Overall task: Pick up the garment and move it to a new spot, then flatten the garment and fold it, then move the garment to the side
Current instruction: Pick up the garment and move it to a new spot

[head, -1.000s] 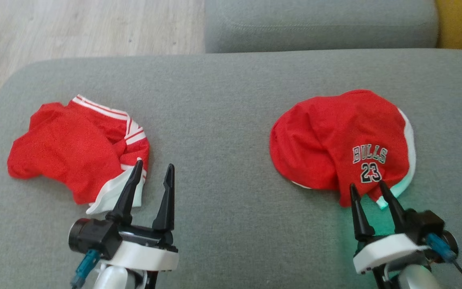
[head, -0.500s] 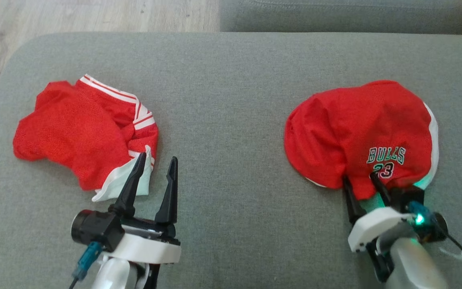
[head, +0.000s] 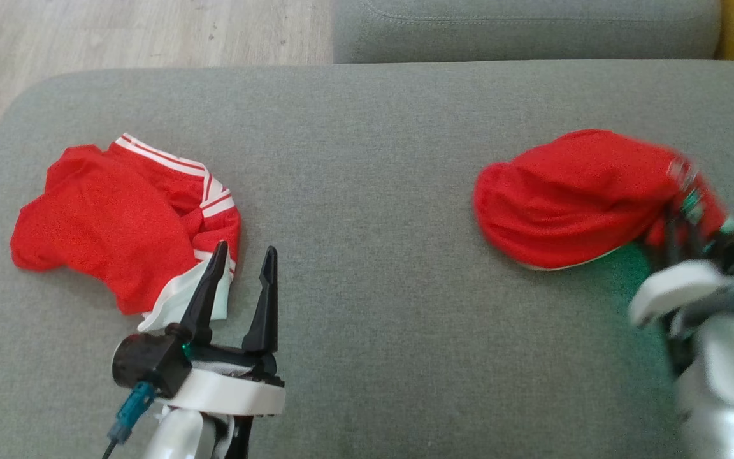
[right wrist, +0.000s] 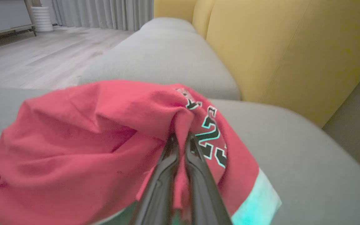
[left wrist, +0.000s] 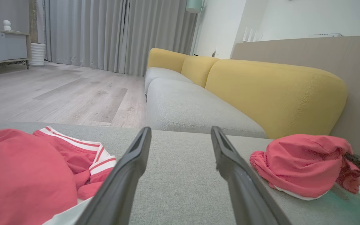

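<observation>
You are carrying out the pick-up step: your right hand (right wrist: 180,139) is clenching a fold of the red jersey (head: 571,191) at the right of the grey cushion (head: 367,159), your left hand (head: 244,250) is standing released, and the next move, in my judgement, is letting go of that fold.

Black tapered fingers (head: 266,299) join white wrist collars (head: 227,396).

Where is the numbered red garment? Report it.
Head view: the numbered red garment lies on the right side of the grey cushion, pinched in the shut right tool.
</observation>
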{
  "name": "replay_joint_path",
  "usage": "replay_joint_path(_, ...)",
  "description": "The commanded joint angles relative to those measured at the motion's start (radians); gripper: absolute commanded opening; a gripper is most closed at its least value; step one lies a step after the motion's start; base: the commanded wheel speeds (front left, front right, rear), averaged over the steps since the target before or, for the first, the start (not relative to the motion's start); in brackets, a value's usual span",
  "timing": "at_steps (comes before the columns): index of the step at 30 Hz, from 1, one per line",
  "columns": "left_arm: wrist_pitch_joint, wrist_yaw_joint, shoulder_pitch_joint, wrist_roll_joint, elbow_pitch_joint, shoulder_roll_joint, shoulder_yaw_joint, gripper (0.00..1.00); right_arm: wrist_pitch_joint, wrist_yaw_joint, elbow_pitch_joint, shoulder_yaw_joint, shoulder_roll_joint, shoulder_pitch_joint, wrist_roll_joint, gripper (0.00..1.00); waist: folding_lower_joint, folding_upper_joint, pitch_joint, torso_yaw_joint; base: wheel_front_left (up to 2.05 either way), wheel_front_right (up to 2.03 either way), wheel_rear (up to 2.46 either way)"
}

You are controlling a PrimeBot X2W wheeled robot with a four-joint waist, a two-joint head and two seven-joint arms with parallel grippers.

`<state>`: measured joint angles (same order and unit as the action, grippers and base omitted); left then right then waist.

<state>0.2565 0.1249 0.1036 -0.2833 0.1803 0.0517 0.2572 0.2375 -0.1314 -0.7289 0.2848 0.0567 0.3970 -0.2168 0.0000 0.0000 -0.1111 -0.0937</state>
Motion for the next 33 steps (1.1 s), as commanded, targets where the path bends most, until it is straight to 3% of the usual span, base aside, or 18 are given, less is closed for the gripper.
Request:
replay_joint_path(1,0.005,0.005,0.040,-0.011,-0.035,-0.001,-0.030,1.00,-0.002,0.001,0.054,-0.001,0.031,0.071,-0.029,0.00,0.0000,0.0000,0.003,-0.002,0.00,0.00,0.00)
replay_joint_path(7,0.005,0.000,0.050,-0.033,-0.044,-0.001,-0.014,1.00,-0.037,0.001,0.085,0.055,0.088,0.163,-0.094,0.00,0.0000,0.0000,0.000,-0.019,0.00,0.00,0.00)
replay_joint_path(8,0.005,0.000,0.051,-0.035,-0.045,-0.001,-0.012,1.00,-0.046,0.001,0.078,0.067,0.089,0.173,-0.098,0.54,0.0000,0.0000,-0.001,-0.022,0.00,0.00,0.00)
replay_joint_path(9,0.005,0.000,0.051,-0.036,-0.045,-0.001,-0.011,1.00,-0.065,0.001,0.065,0.078,0.087,0.180,-0.098,1.00,0.0000,0.0000,-0.002,-0.025,0.00,0.00,0.00)
replay_joint_path(17,0.005,-0.003,0.045,-0.039,-0.042,-0.001,-0.027,1.00,-0.014,0.001,0.092,0.069,0.030,0.155,-0.116,1.00,0.0000,0.0000,0.007,-0.015,0.00,0.00,0.00)
replay_joint_path(24,0.005,-0.003,0.031,-0.041,-0.057,-0.001,-0.043,1.00,0.023,0.001,0.269,-0.092,-0.005,0.029,-0.066,1.00,0.0000,0.0000,0.039,0.030,0.00,0.00,0.00)
replay_joint_path(29,0.005,-0.003,0.020,-0.038,-0.065,-0.001,-0.046,1.00,0.024,0.001,0.462,-0.280,-0.006,-0.150,0.203,1.00,0.0000,0.0000,0.067,0.064,0.00,0.00,0.00)
replay_joint_path(33,0.005,-0.002,0.002,-0.042,-0.069,-0.001,-0.048,1.00,0.024,0.001,0.522,-0.372,-0.006,-0.303,0.296,1.00,0.0000,0.0000,0.088,0.084,0.00,0.00,0.00)
